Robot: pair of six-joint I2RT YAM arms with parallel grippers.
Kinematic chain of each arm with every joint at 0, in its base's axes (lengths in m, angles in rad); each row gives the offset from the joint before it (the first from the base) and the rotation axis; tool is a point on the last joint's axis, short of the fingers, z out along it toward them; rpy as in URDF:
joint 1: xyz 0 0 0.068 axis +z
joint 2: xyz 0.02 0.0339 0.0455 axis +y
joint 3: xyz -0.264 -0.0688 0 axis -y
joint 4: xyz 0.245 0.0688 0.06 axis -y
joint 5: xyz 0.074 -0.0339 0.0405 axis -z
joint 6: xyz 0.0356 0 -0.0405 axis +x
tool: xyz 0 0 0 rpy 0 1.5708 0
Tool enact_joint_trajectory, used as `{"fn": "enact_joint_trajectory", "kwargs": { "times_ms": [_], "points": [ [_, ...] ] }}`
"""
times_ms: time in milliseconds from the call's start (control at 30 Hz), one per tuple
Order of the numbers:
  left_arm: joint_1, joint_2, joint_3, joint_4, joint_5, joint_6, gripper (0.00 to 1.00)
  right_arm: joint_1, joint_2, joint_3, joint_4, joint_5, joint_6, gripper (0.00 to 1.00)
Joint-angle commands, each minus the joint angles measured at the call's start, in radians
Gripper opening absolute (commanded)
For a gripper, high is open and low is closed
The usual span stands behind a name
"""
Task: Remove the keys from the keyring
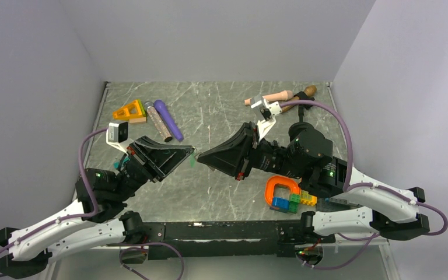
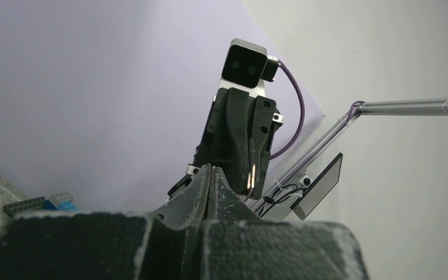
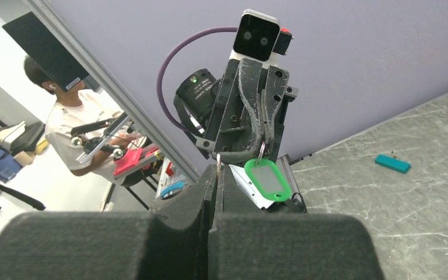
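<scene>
My two grippers meet tip to tip above the middle of the table. My left gripper (image 1: pixel 191 150) is shut on the metal keyring (image 3: pixel 262 150), and the bright green key (image 3: pixel 266 179) hangs from the ring below its tips. My right gripper (image 3: pixel 217 167) is shut, with a thin end of the ring's wire (image 3: pixel 218 157) sticking out between its fingers. In the left wrist view the left gripper (image 2: pixel 211 169) is shut, and a piece of the ring (image 2: pixel 252 177) shows by the right gripper's fingers. The teal block (image 3: pixel 392 163) lies loose on the table. A speck of the green key (image 1: pixel 192 158) shows in the top view.
An orange U-shaped piece (image 1: pixel 281 188) and coloured blocks (image 1: pixel 294 200) lie under the right arm. An orange triangle (image 1: pixel 129 111), a glittery stick (image 1: pixel 157 121) and a purple cylinder (image 1: pixel 168 119) lie back left. Wooden tools (image 1: pixel 280 97) lie at the back right.
</scene>
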Motion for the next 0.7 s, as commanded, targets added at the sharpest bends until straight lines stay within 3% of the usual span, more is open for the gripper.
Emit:
{"fn": "enact_joint_trajectory", "kwargs": {
  "times_ms": [0, 667],
  "points": [
    [-0.007, 0.006, 0.036, 0.003, -0.001, 0.025, 0.0, 0.005, -0.016, 0.013, 0.045, 0.009, 0.004, 0.0],
    [-0.013, 0.026, 0.073, -0.029, 0.035, 0.06, 0.0, 0.005, -0.034, 0.006, -0.005, 0.134, 0.027, 0.0]
  ]
}}
